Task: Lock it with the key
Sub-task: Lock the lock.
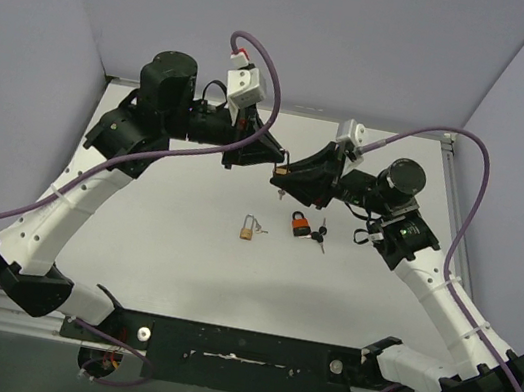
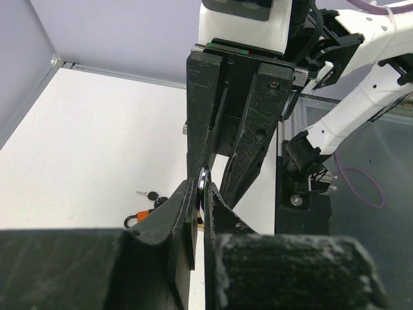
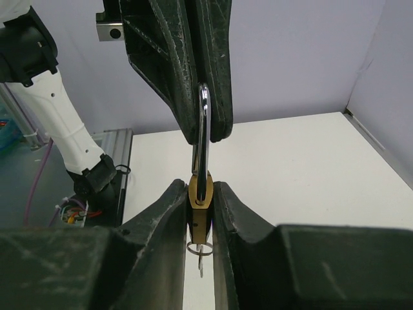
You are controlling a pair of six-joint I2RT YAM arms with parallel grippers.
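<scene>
A brass padlock (image 3: pixel 200 205) is held in mid-air between both grippers. My right gripper (image 3: pixel 200 191) is shut on its brass body. Its silver shackle (image 3: pixel 203 135) stands upward into my left gripper, whose fingers (image 3: pixel 187 71) close on it from the side. A key on a ring (image 3: pixel 200 250) hangs below the body. In the left wrist view my left gripper (image 2: pixel 201 188) is shut on the shackle's shiny top (image 2: pixel 204 177). From above, the two grippers, left (image 1: pixel 270 160) and right (image 1: pixel 291 178), meet tip to tip over the table's far middle.
A second small brass padlock (image 1: pixel 249 227) lies on the white table (image 1: pixel 159 259). An orange-and-black padlock (image 1: pixel 297 225) with black-headed keys (image 1: pixel 320 235) lies beside it, also in the left wrist view (image 2: pixel 139 216). Purple cables loop over both arms.
</scene>
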